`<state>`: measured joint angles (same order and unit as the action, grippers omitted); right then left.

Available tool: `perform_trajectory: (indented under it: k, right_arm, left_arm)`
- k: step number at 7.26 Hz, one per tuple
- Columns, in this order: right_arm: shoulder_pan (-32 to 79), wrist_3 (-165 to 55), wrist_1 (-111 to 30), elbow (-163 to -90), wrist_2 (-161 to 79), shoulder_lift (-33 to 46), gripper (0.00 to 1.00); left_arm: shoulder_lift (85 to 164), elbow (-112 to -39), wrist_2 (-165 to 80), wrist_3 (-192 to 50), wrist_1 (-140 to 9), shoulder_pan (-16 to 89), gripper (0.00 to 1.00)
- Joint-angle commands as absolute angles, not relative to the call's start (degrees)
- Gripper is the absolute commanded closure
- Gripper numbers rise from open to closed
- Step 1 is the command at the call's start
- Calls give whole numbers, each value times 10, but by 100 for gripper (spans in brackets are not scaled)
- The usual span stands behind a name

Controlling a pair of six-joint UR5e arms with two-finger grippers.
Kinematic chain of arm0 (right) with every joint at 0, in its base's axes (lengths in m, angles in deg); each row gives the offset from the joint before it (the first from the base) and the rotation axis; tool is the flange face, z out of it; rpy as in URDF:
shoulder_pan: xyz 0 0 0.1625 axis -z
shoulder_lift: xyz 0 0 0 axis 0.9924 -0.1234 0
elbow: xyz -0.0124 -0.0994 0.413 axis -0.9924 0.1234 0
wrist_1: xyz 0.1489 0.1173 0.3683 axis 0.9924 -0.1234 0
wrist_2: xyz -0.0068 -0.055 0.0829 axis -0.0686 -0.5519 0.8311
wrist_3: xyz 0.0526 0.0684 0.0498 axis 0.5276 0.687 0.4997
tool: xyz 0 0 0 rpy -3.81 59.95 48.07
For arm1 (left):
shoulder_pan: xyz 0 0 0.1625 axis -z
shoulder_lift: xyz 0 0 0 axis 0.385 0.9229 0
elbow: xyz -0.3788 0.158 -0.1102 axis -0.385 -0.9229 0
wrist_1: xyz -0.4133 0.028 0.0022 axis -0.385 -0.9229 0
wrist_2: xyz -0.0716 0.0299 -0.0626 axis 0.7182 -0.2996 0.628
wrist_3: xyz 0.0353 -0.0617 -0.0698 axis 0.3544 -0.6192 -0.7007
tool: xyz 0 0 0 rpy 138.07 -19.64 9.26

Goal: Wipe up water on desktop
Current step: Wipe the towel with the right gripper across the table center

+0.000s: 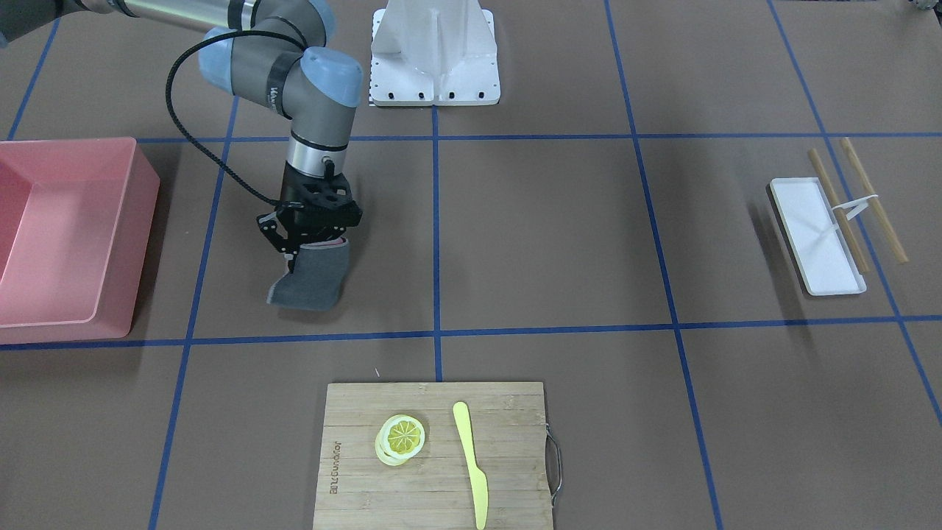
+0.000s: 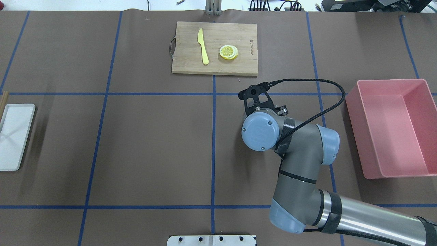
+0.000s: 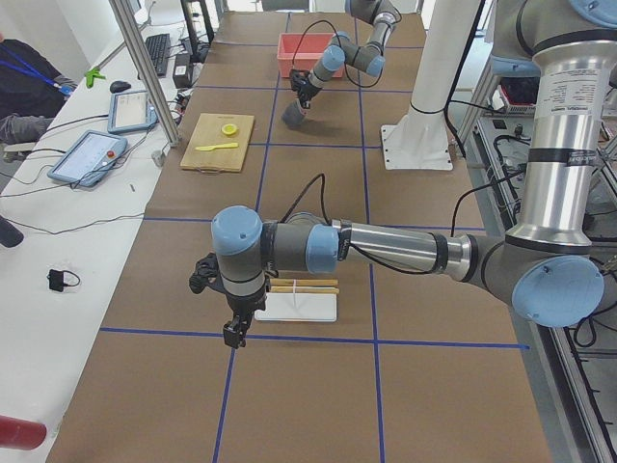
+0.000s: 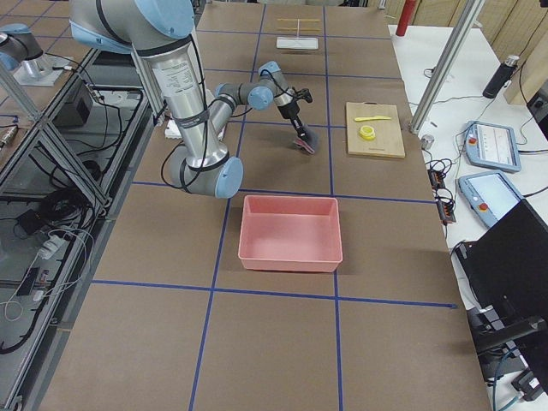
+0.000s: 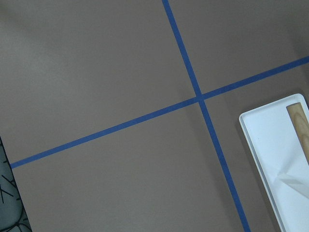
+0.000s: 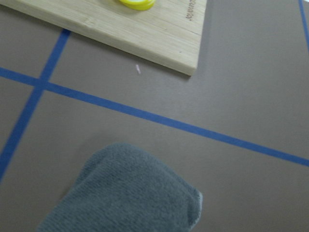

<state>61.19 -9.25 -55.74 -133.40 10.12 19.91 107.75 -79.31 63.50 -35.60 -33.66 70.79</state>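
Note:
The desktop (image 1: 552, 243) is a matte brown surface crossed by blue tape lines. I see no water on it in any view. My right gripper (image 1: 313, 241) is shut on a grey cloth (image 1: 309, 283), which hangs down with its lower edge at the desktop. The cloth fills the bottom of the right wrist view (image 6: 130, 193). In the overhead view the right wrist (image 2: 261, 131) hides the gripper and the cloth. My left gripper (image 3: 234, 333) shows only in the exterior left view, high over the desktop beside the white tray; I cannot tell whether it is open or shut.
A pink bin (image 1: 66, 228) stands beside the right arm. A bamboo cutting board (image 1: 515, 442) holds lemon slices (image 1: 401, 438) and a yellow knife (image 1: 471, 464). A white tray (image 1: 817, 235) with chopsticks (image 1: 872, 199) lies on the far side. The white robot base (image 1: 434, 51) stands at the table's edge.

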Motion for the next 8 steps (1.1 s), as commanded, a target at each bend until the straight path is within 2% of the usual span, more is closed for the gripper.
perform_trajectory:
  k: [1,3,6,8]
  right_arm:
    - [638,-25,-545,-1337,105,198,100]
    - [614,-97,-703,-1385,106,187,100]
    - [584,-199,-814,-1498,109,46,100]
    - [579,-220,-837,-1491,109,6,100]
  left_arm:
    - [1078,-794,635,-356,-336,708,1]
    - [1077,-795,642,-357,-336,708,1]
    - [1073,-792,677,-357,-336,708,1]
    - [1073,-791,677,-359,-336,708,1]
